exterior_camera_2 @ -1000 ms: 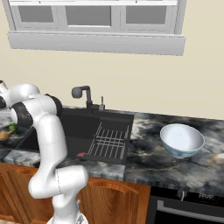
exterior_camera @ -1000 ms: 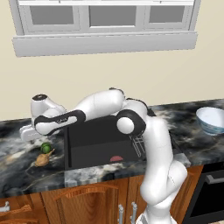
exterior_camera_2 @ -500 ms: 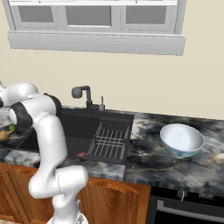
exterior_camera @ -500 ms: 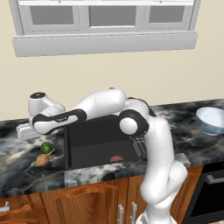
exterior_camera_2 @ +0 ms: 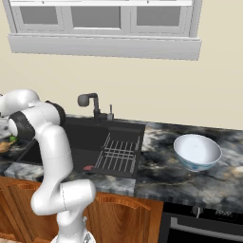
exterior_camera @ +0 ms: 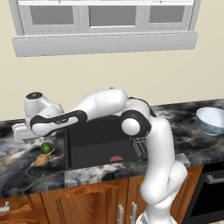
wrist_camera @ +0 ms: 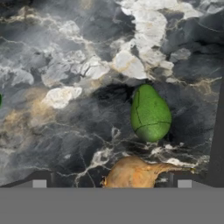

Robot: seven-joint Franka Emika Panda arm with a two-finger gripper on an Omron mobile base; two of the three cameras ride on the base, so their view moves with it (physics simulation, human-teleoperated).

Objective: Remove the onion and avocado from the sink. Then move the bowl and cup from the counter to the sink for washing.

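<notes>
- Against the frames from a second ago, the white arm's forearm and hand sit a touch higher above the worktop; the fruit, the basin and the bowl have not shifted.
- The arm rises from the base, bends at a dark elbow over the large black rectangular recessed sink (exterior_camera: 98, 144), then reaches out flat toward nine o'clock in the left base view, its wrist turned so the hand looks down.
- The two-finger gripper (exterior_camera: 21, 131) hangs above the black, grey and white marbled stone counter (exterior_camera: 17, 168) left of the basin, jaws spread wide, nothing between them.
- The small dark green rounded avocado (wrist_camera: 150, 114) lies on the counter, just beside the small tan-orange onion (wrist_camera: 133, 173) with its thin stem tail; in the hand view the onion sits at six o'clock from the avocado.
- In the left base view the avocado (exterior_camera: 45, 148) is at about twelve o'clock from the onion (exterior_camera: 41, 160), both near the basin's left edge and below the hand.
- The basin holds a wire rack section (exterior_camera_2: 117, 153) on its right side and a small reddish patch on its floor; a dark faucet (exterior_camera_2: 90, 103) stands at its back edge.
- The wide round white bowl with a bluish rim (exterior_camera_2: 197, 151) rests on the counter at three o'clock from the sink, well apart from the arm.
</notes>
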